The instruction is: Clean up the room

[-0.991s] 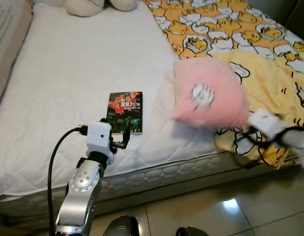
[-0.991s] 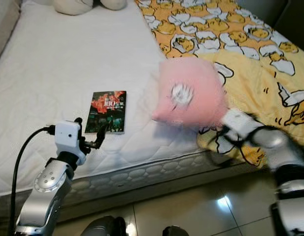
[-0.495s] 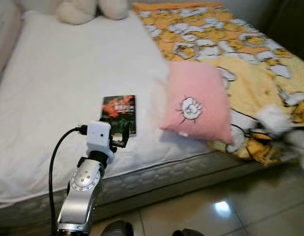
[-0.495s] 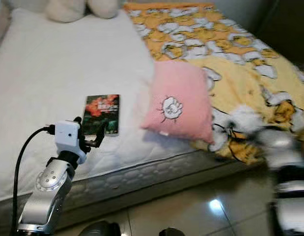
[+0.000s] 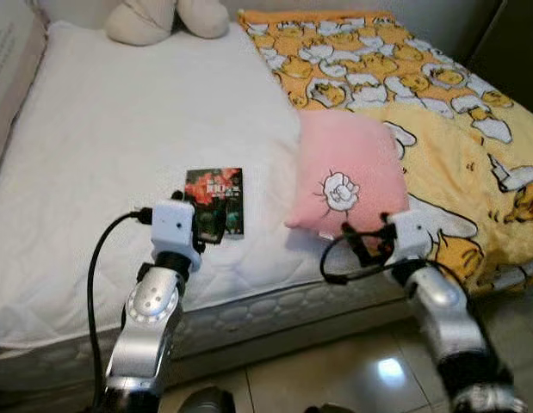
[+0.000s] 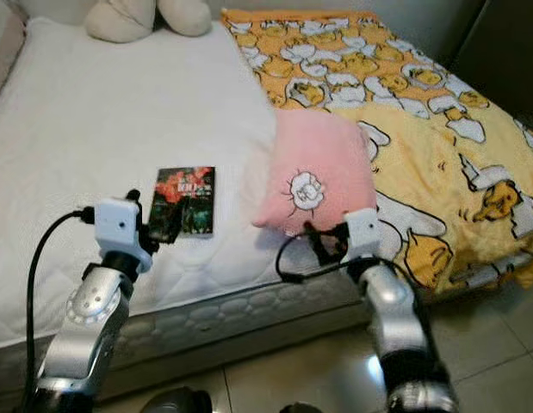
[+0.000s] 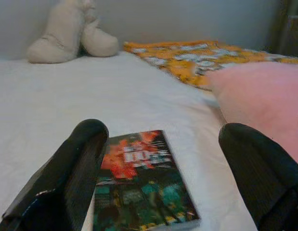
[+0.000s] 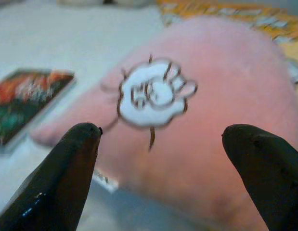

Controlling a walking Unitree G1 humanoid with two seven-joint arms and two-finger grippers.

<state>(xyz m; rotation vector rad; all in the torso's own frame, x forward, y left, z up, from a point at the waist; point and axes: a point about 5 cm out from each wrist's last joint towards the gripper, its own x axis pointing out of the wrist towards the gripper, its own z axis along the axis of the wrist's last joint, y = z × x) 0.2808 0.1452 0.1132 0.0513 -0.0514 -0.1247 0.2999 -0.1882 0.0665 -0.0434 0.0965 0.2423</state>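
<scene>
Pillow (image 5: 348, 178), pink with a white cartoon sheep, lay on the white mattress (image 5: 94, 155) at the edge of the yellow duck blanket (image 5: 438, 112). Your right gripper (image 5: 362, 243) sat just short of its near corner, fingers wide apart and holding nothing. The book (image 5: 215, 202) lay flat, long side pointing away from you, straight ahead of your left gripper (image 5: 200, 225), also wide open and empty. Your right wrist view showed the pillow's little tag.
</scene>
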